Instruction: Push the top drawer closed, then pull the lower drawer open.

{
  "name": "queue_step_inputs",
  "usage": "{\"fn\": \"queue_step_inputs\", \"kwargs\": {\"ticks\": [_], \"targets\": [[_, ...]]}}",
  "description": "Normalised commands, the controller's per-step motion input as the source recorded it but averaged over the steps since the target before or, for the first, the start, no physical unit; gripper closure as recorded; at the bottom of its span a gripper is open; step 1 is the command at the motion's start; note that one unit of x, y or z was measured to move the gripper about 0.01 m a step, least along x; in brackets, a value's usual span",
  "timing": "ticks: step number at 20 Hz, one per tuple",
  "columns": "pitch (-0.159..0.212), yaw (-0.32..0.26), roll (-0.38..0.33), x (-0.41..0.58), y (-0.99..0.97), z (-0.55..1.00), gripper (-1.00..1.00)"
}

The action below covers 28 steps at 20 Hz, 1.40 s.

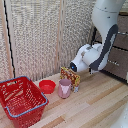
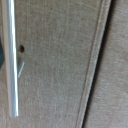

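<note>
Wrist view: silver bar handle (image 2: 11,60) cropped, blurred; hand unseen, state unknowable.

No text I can read anywhere, the printed box (image 1: 70,76) beside the pink cup (image 1: 64,88) too blurred, nothing lettered near my wrist

Both my pictures are small and coarse. The exterior view is evenly bright, soft daylight tones, no harsh glare; my white arm (image 1: 102,35) is nearly washed out along its upper shell. Short soft shadows sit under the red basket (image 1: 21,100) and the pink cup (image 1: 64,88). My wrist view is dimmer, grainy and blurred; the silver handle (image 2: 11,60) carries a pale sheen and smeared edges.
</note>
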Motion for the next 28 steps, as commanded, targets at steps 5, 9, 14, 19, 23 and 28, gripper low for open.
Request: {"fn": "queue_step_inputs", "kwargs": {"ticks": [5,9,14,19,23,28], "targets": [[-0.014,0.069,0.02,0.018,-0.47,-0.04,-1.0],[-0.042,0.047,0.127,0.046,-0.48,0.0,-1.0],[0.005,0.045,0.182,0.138,-0.59,-0.01,1.0],[0.01,-0.002,0.088,0.066,-0.28,0.0,1.0],[0.0,-0.015,0.039,0.0,-0.07,0.0,1.0],[0.0,-0.028,0.021,0.0,0.01,0.0,1.0]]}}
